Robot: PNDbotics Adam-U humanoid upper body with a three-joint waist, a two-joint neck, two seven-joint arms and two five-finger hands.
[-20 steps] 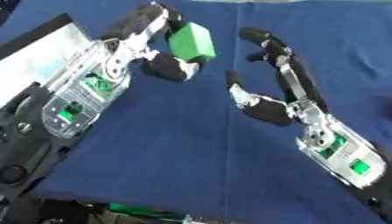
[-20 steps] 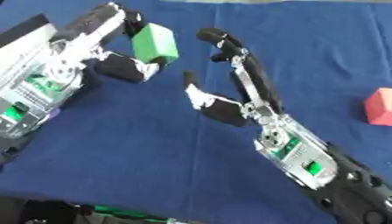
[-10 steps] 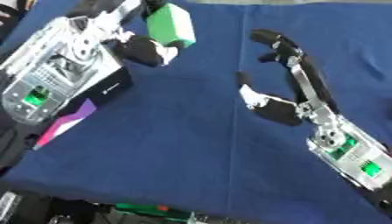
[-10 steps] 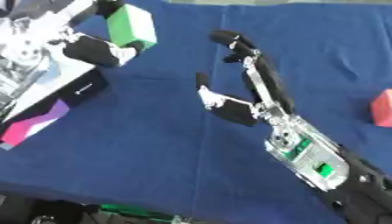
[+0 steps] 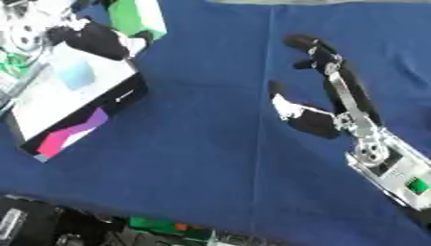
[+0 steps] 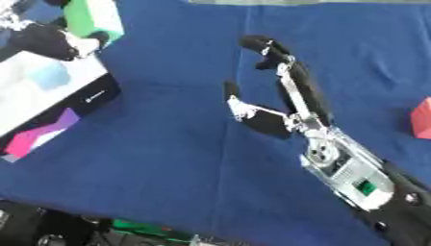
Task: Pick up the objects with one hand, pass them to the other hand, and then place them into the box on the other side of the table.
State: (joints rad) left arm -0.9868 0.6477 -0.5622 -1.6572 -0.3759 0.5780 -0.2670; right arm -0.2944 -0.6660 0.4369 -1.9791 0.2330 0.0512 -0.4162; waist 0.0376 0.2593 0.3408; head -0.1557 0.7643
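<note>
The left hand (image 5: pixel 97 38) is grasping a green block (image 5: pixel 139 17) above the box (image 5: pixel 71 98) on the blue-clothed tabletop (image 5: pixel 194 158); the right hand (image 5: pixel 324 103), fingers released, is hovering beside it.

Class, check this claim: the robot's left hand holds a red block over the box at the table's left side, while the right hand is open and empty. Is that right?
Not quite: the block in the left hand is green, not red, as the left eye view shows. It is indeed held at the box on the table's left side, and the right hand is open and empty. A red thing lies apart at the right edge of the right eye view.
</note>
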